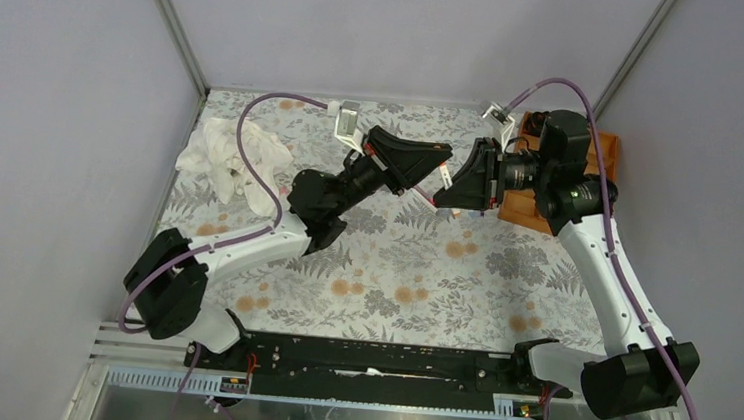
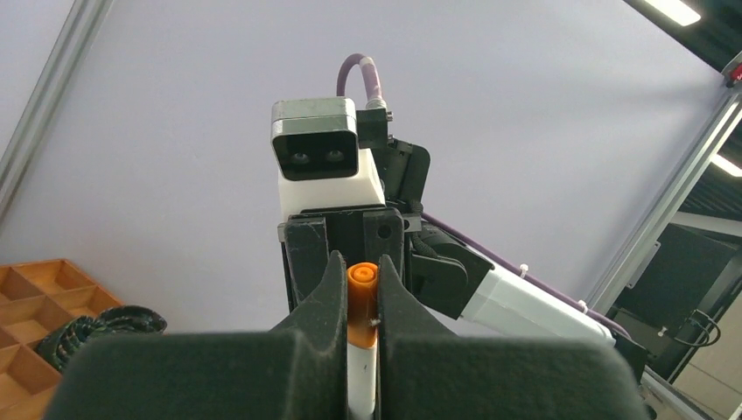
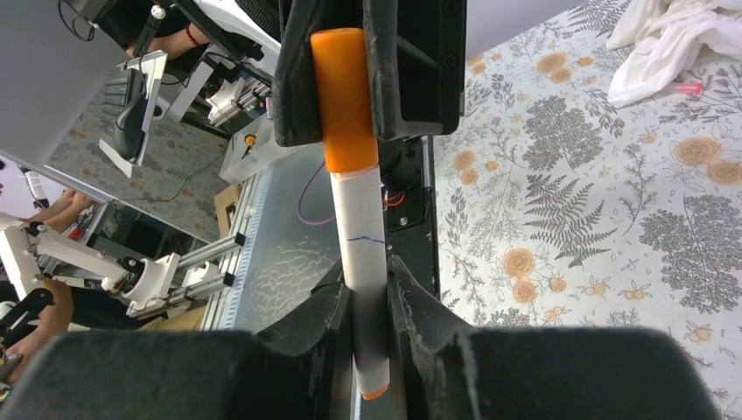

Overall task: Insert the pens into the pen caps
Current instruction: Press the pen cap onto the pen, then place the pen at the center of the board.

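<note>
Both grippers meet in mid-air over the back of the table. My left gripper (image 2: 361, 267) is shut on an orange pen cap (image 2: 362, 302), with a white barrel showing just below it. In the right wrist view the same orange cap (image 3: 346, 96) sits over the far end of a white pen (image 3: 363, 227). My right gripper (image 3: 369, 276) is shut on that pen's barrel, and the pen's small orange rear end pokes out near my palm. From above, the left gripper (image 1: 437, 162) and the right gripper (image 1: 450, 188) stand tip to tip. A red-and-white pen shows on the mat beneath the grippers.
A crumpled white cloth (image 1: 232, 159) lies at the back left of the floral mat (image 1: 393, 272), with a small pinkish-red stick (image 3: 689, 87) beside it. An orange compartment tray (image 1: 609, 148) stands at the back right under the right arm, holding a black coiled item (image 2: 105, 328).
</note>
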Robot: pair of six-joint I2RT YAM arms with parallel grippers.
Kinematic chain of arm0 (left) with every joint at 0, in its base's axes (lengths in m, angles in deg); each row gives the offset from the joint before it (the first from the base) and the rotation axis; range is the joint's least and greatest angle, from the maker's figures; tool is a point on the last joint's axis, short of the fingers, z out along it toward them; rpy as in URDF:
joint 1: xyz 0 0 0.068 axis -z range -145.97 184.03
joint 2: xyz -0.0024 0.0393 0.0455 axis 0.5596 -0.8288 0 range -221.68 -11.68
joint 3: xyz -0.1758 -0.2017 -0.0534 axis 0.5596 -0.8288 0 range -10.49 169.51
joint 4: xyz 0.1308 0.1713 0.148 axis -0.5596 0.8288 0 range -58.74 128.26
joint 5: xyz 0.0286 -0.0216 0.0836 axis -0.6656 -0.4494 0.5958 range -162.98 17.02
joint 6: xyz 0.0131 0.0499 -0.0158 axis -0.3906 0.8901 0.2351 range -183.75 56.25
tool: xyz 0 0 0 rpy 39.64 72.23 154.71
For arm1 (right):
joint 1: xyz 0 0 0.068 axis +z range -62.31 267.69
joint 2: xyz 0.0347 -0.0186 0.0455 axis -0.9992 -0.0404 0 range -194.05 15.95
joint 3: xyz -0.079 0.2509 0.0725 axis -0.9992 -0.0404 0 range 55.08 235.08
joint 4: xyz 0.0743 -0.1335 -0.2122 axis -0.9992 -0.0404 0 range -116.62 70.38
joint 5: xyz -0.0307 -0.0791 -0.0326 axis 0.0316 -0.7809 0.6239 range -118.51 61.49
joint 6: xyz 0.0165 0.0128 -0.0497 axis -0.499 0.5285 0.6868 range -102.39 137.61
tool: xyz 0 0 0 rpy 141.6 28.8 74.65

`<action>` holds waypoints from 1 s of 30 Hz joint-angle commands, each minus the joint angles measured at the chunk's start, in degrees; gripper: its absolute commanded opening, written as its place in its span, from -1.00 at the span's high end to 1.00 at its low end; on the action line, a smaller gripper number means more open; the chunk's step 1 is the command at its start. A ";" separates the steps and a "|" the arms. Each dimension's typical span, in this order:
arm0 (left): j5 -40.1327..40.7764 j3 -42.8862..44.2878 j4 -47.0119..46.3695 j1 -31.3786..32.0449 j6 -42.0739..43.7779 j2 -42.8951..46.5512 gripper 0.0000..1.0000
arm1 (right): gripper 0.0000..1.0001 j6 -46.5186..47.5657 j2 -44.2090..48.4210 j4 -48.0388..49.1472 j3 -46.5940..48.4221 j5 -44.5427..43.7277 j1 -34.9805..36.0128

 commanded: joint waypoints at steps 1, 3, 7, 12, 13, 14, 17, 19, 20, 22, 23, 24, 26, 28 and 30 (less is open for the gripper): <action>-27.97 -3.45 11.70 12.53 -5.24 -6.38 1.00 | 1.00 -2.07 -1.50 12.22 5.83 -22.57 -2.23; -27.69 -3.77 12.37 13.01 -4.88 -6.32 1.00 | 1.00 -1.33 -1.50 11.29 6.27 -22.80 -2.31; -26.98 -5.51 16.76 13.27 -2.25 -4.30 1.00 | 1.00 -0.47 -1.87 10.01 7.97 -22.84 -2.75; -28.53 -5.48 21.29 13.42 -0.89 -3.85 1.00 | 1.00 -0.02 -2.80 9.28 9.47 -21.87 -2.81; -28.70 -5.47 21.81 13.60 -0.74 -3.84 1.00 | 1.00 0.44 -2.78 9.24 9.64 -22.20 -2.77; -28.88 -5.55 21.95 13.71 -0.63 -3.96 1.00 | 1.00 0.73 -2.80 7.57 9.73 -22.63 -2.75; -28.78 -5.71 21.59 14.59 -0.78 -4.72 1.00 | 1.00 0.45 -3.00 7.41 9.56 -23.90 -2.80; -28.05 -5.87 20.15 15.14 -1.30 -5.59 1.00 | 1.00 -0.12 -3.13 8.01 9.31 -24.58 -2.77; -27.60 -5.84 19.61 15.55 -1.45 -6.05 1.00 | 1.00 -0.44 -3.23 8.30 9.17 -24.63 -2.75; -26.80 -5.56 19.22 16.46 -1.58 -6.96 1.00 | 1.00 0.03 -3.41 7.63 9.43 -25.05 -2.66; -26.45 -5.51 19.21 16.85 -1.70 -7.34 1.00 | 1.00 0.88 -3.43 6.65 10.01 -25.54 -2.74; -26.17 -5.62 19.17 17.15 -1.73 -7.62 1.00 | 1.00 1.52 -3.44 5.84 10.36 -25.97 -2.70; -25.73 -5.94 19.08 17.57 -1.94 -7.88 1.00 | 1.00 2.86 -3.36 4.51 10.80 -26.92 -2.75; -25.52 -6.17 19.73 17.96 -1.77 -7.84 1.00 | 1.00 3.64 -3.35 3.95 11.01 -27.23 -2.76; -25.64 -6.57 20.61 17.99 -1.21 -7.23 1.00 | 1.00 3.83 -3.28 3.82 11.00 -27.12 -2.75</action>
